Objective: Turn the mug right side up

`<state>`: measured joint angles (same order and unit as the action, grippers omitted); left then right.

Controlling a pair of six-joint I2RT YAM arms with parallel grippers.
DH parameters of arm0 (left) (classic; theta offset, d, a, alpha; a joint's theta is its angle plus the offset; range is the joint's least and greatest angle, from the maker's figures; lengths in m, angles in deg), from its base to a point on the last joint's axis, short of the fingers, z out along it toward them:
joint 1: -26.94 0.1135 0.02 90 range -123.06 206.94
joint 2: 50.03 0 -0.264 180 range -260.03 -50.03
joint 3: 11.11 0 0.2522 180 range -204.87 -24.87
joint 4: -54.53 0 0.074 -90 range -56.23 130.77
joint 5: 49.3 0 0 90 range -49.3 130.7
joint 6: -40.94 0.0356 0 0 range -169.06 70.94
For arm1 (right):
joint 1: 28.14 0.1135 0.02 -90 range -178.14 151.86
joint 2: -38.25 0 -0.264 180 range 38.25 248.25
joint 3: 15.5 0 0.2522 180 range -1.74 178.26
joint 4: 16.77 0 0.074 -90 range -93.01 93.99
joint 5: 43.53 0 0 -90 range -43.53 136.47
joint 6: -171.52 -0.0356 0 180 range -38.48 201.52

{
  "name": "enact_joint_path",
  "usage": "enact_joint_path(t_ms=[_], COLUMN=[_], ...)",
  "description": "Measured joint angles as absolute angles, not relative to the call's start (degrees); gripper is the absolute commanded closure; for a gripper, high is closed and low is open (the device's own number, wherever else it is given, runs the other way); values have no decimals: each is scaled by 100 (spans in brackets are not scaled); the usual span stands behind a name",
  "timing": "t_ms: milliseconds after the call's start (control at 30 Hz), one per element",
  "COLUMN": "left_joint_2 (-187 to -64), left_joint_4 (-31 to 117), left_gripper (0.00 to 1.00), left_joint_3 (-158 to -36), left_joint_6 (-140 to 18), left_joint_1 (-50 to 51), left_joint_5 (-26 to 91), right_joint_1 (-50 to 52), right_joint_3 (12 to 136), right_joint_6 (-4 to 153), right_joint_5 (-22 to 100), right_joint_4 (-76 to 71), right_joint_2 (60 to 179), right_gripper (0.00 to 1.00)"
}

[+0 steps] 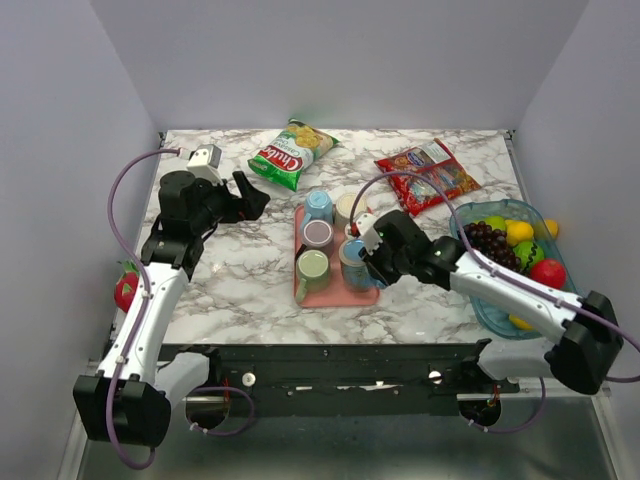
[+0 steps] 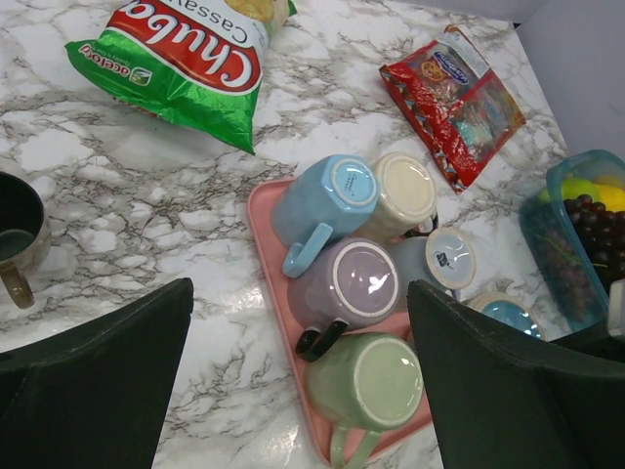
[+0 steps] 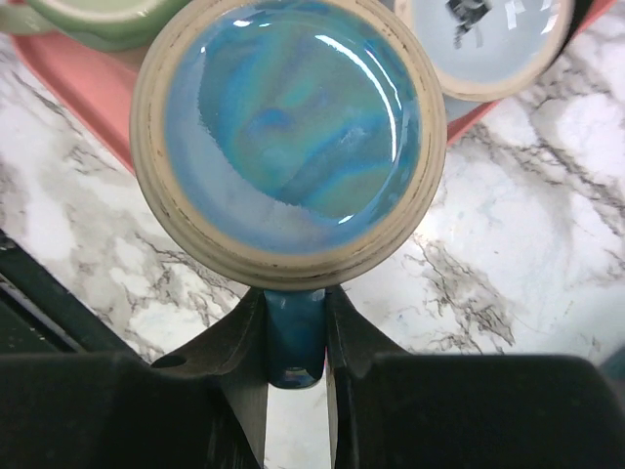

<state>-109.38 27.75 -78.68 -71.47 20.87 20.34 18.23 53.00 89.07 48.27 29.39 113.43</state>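
With the right gripper [image 3: 295, 330] closed on the handle of the blue glazed mug [image 3: 288, 137], the mug is still bottom-up: its glossy base faces the right wrist camera, and the handle sits pinched between the two dark fingers [image 3: 244, 337]. Mug location: near-right corner of the pink tray [image 1: 338, 296], overhanging the tray's edge toward the marble table [image 1: 230, 280]. Cannot tell whether it rests on the tray or is lifted clear. Left gripper [image 1: 248, 197] hangs wide open and holds nothing, over the table left of the tray and apart from it. Other mugs on the tray, all inverted: green mug [image 2: 376, 386] at the near-left, lilac mug [image 2: 352, 288] behind it, light blue mug [image 2: 332, 195] and cream mug [image 2: 405, 191] in the far row, pale grey mug [image 2: 444, 259] just behind the blue glazed one. A dark mug [image 2: 18, 239] stands upright on the table, well left of the tray. Chips bag [image 1: 292, 150] and red snack packet [image 1: 430, 175] lie at the far side. Teal fruit basket [image 1: 492, 312] sits right of the tray, under the right arm.
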Motion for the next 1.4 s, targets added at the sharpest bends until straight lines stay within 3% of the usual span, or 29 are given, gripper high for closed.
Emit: enact_joint_path(t_ms=[467,833,1133,1400], left_joint_2=[-10405,-9976,-10016,-10601], left_joint_4=[2804,3910,5431,7066], left_gripper=[1,1,1,1], left_joint_3=[-7830,-7179,-6873,-6829], left_joint_6=[-7545,-8098,-8948,-9858], left_joint_1=[2087,1877,363,-558], left_joint_5=[1153,-314,-449,475], right_joint_1=[1823,1823,1823,1823], right_joint_3=[5351,5436,5576,5659], right_joint_6=[8057,6737,6164,5862], right_joint_5=[4792,4707,4587,4228], right_joint_4=[2626,957,-521,-1362], right_joint_2=[9107,8775,8965,9105], right_gripper=[99,99,99,99])
